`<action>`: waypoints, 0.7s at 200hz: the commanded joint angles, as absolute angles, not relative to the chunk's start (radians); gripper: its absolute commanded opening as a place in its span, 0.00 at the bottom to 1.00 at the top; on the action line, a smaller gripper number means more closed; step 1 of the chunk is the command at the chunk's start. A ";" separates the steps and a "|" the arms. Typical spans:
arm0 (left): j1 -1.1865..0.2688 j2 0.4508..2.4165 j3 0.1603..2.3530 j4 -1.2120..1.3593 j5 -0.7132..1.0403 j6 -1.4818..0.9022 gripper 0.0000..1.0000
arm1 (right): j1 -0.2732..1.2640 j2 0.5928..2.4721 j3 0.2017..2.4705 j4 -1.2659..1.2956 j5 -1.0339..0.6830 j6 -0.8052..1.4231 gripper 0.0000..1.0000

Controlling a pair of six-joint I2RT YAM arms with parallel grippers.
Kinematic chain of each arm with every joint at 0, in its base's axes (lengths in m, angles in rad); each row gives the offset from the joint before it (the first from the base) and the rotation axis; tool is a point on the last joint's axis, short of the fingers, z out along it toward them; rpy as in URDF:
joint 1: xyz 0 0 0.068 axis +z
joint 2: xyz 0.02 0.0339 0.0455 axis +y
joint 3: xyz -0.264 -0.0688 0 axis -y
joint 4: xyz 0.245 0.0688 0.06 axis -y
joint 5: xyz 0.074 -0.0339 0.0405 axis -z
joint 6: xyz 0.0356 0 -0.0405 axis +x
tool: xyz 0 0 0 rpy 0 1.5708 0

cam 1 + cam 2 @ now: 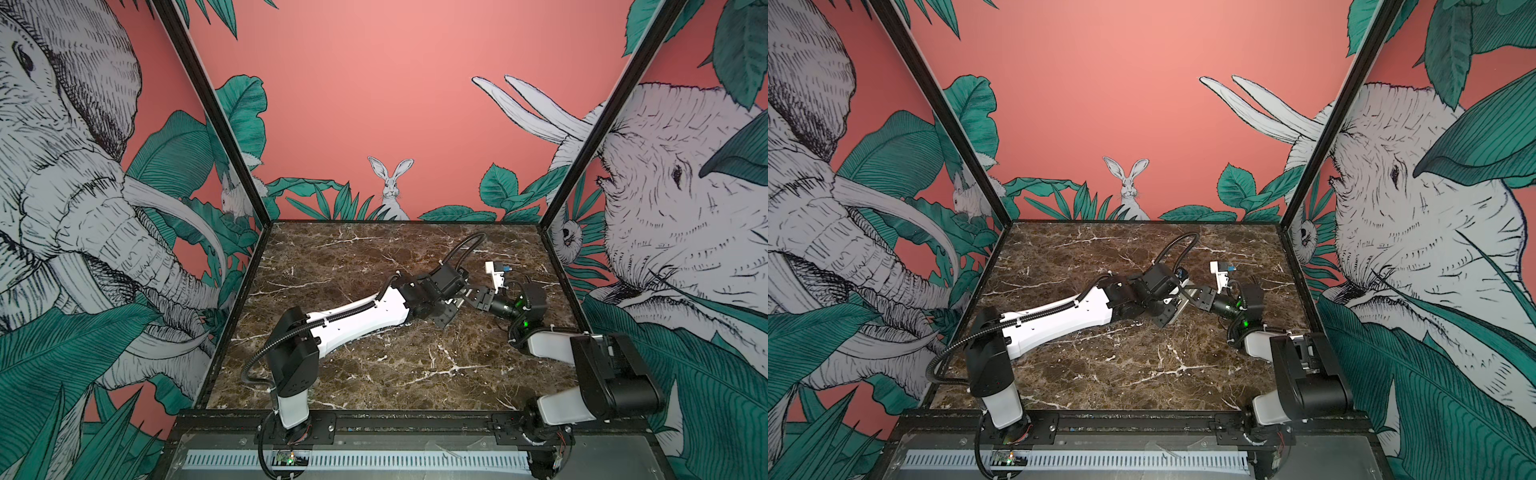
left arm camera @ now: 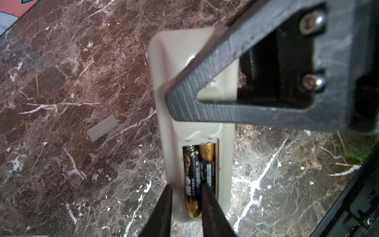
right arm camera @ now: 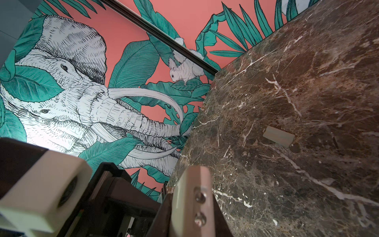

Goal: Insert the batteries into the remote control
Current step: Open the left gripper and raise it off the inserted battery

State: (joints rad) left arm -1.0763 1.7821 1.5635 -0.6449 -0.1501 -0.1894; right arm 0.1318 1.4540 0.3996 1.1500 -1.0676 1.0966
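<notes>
1. The fingers (image 2: 162, 211) of the left gripper (image 2: 186, 184) stand slightly apart, either side of one battery and not pinching it.
2. Both batteries (image 2: 191, 164) lie side by side in the back recess of the remote control (image 2: 174, 61).
3. The right gripper (image 1: 462, 301) is clamped on the remote control's other end.
4. A grey cover (image 2: 102, 128) lies apart on the table (image 2: 61, 61).

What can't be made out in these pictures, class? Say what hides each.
- Button side of remote control: left wrist view, faces the table.
- Print on batteries: left wrist view, blurred.
- One battery's end: left wrist view, behind left gripper fingers.
- Both batteries: both top views, under the left gripper.
</notes>
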 commanded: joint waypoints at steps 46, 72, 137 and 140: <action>-1.072 1.664 1.512 -0.610 -0.147 -0.150 0.58 | 0.147 1.450 0.434 1.220 -1.122 1.121 0.00; -1.072 1.563 1.429 -0.528 -0.169 -0.102 0.68 | 0.147 1.456 0.438 1.221 -1.124 1.133 0.00; -1.072 1.344 1.246 -0.384 -0.234 0.027 0.91 | 0.146 1.480 0.454 1.249 -1.145 1.207 0.00; -1.072 1.339 1.242 -0.383 -0.237 0.032 0.91 | 0.147 1.482 0.454 1.251 -1.145 1.211 0.00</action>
